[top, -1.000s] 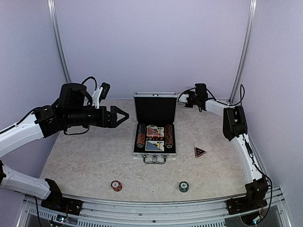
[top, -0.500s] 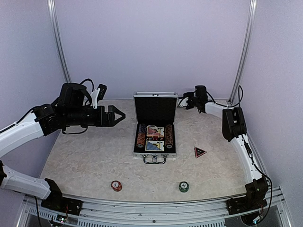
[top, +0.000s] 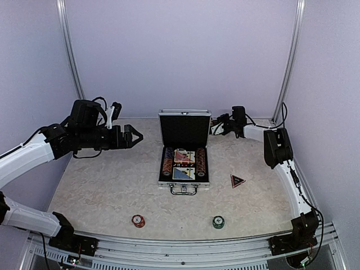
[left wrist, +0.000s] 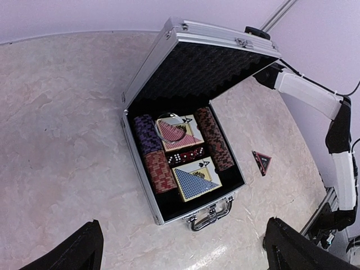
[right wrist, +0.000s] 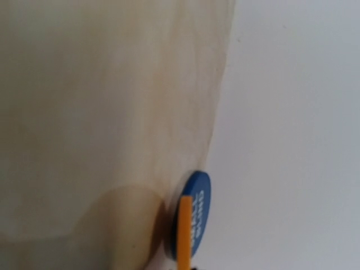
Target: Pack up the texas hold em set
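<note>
Left tool: hangs spread wide and empty, aimed at the aluminium case ahead and below, ready for a broad grasp.
Case: lies open, lid upright for free access; card decks and chip rows seated inside.
Right tool: closed tight, just beside the lid's top corner; blue disc and thin orange strip right at the tool, hold not confirmable.
Nearer the front table edge than both tools, unpacked: red chip stack, green chip stack, triangle marker.
</note>
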